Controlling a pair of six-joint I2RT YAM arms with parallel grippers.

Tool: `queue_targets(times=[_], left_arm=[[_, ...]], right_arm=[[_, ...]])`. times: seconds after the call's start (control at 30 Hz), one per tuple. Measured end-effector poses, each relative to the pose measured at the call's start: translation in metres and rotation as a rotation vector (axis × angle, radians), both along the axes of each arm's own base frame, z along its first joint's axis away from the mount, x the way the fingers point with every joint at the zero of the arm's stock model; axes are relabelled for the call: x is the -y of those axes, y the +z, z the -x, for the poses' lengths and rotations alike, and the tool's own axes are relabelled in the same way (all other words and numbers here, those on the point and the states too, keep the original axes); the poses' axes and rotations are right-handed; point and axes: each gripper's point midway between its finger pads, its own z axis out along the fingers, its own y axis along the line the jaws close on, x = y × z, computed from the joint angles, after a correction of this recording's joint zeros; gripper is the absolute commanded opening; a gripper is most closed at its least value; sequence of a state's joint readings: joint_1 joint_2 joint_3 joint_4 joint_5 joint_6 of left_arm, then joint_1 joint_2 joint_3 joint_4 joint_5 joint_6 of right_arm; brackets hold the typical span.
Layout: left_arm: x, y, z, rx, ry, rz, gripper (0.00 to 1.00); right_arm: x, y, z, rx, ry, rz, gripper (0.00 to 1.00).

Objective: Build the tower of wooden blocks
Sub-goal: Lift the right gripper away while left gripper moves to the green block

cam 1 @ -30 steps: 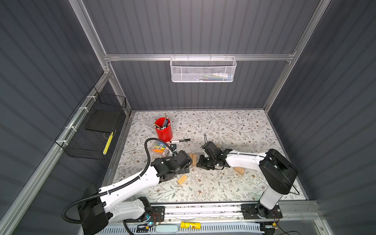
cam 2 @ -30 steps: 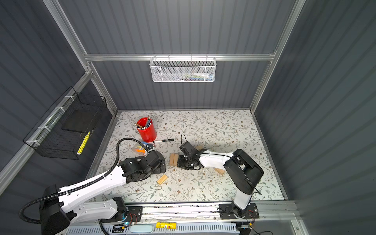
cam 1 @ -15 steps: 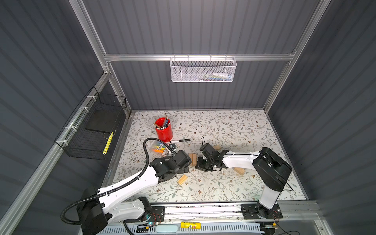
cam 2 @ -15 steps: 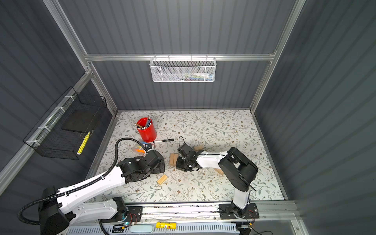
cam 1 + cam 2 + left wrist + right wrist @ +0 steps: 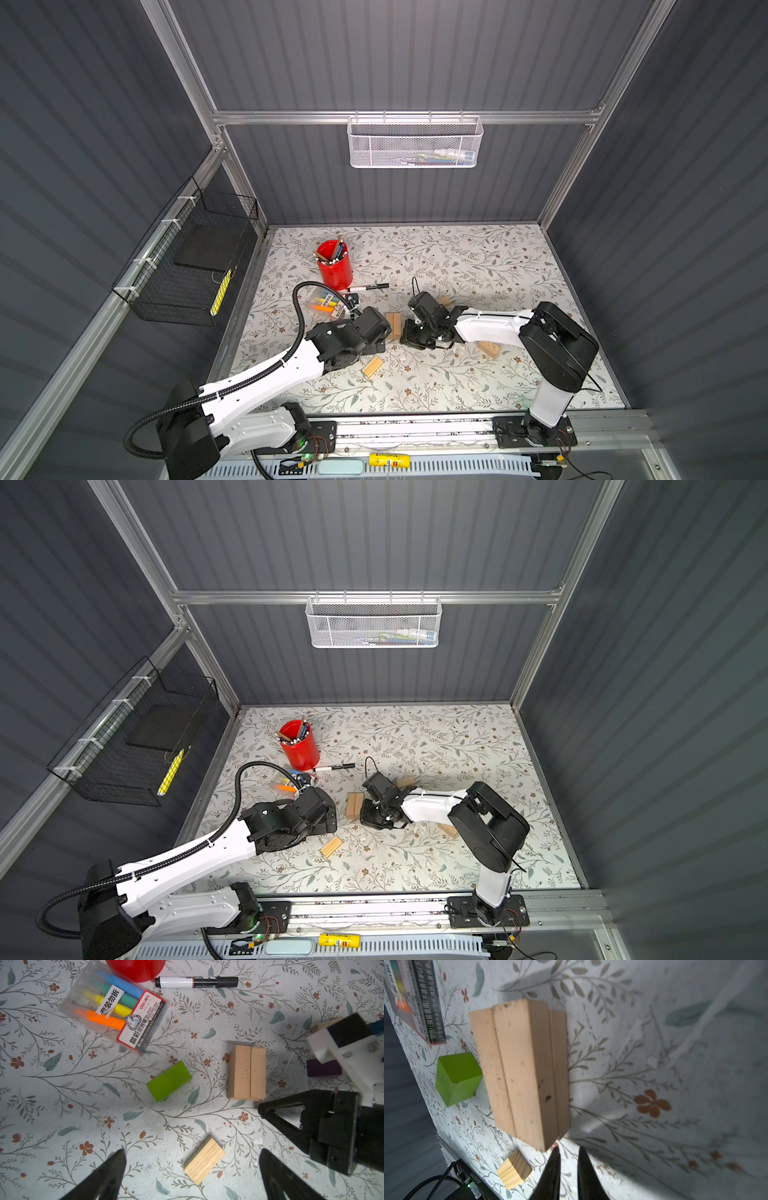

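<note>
1. Nearest the rail point(image 5: 415, 428) lies one grooved brick point(image 5: 372, 366). It is pale wood with a ribbed top face, flat on the table point(image 5: 457, 386), with its long axis diagonal.
2. Above it we find the left gripper point(image 5: 192, 1152), spread wide and empty.
3. One right brick point(image 5: 488, 348), also pale wood, lies partly under the right arm point(image 5: 490, 326).
4. The right gripper point(image 5: 568, 1148) is slightly open and empty. Its tips sit just beside the stack's near corner.
5. The stack point(image 5: 393, 326) stands mid-table between the two grippers. It is low, built of smooth, speckled, rectangular pale bricks. We count two side by side on top, their long axes parallel and running near to far. A lower layer shows beneath; we cannot tell its count.
6. One glossy green block point(image 5: 169, 1080) lies on the left arm's side of the stack, apart from it, with its long axis diagonal.
7. One matte purple block point(image 5: 323, 1068) lies on the stack's other side, half hidden by the right arm.
8. One far brick point(image 5: 444, 300) shows beyond the right arm.
</note>
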State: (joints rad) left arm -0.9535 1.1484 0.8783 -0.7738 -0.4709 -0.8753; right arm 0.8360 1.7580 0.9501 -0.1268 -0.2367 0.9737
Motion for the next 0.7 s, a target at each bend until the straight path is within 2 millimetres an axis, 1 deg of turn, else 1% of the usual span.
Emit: queue_targets(times=[0.1,0.2,0.33,0.4,0.5,0.6,0.7], left_arm=[[0.0,0.001,0.0,0.001,0.0,0.001,1.0],[0.0,0.002,0.0,0.0,-0.001,-0.001,1.0],[-0.001,0.003,0.0,-0.001,-0.005,-0.009,1.0],[0.0,0.006,-0.001,0.003,-0.014,-0.011,1.0],[-0.001,0.008,-0.001,0.01,-0.035,-0.029,1.0],[0.0,0.008,-0.002,0.014,-0.079,-0.056,1.0],[0.004,0.01,-0.003,0.015,-0.144,-0.082,1.0]], right_arm=[[0.004,0.015,-0.001,0.037,0.007,0.002,0.25],[0.01,0.031,-0.002,0.082,0.013,0.011,0.32],[0.024,0.049,-0.003,0.146,0.018,0.045,0.42],[0.033,0.058,-0.003,0.173,0.015,0.069,0.47],[0.047,0.07,-0.003,0.212,0.009,0.105,0.58],[0.066,0.081,-0.004,0.246,-0.01,0.124,0.65],[0.086,0.085,-0.002,0.26,-0.032,0.142,0.73]])
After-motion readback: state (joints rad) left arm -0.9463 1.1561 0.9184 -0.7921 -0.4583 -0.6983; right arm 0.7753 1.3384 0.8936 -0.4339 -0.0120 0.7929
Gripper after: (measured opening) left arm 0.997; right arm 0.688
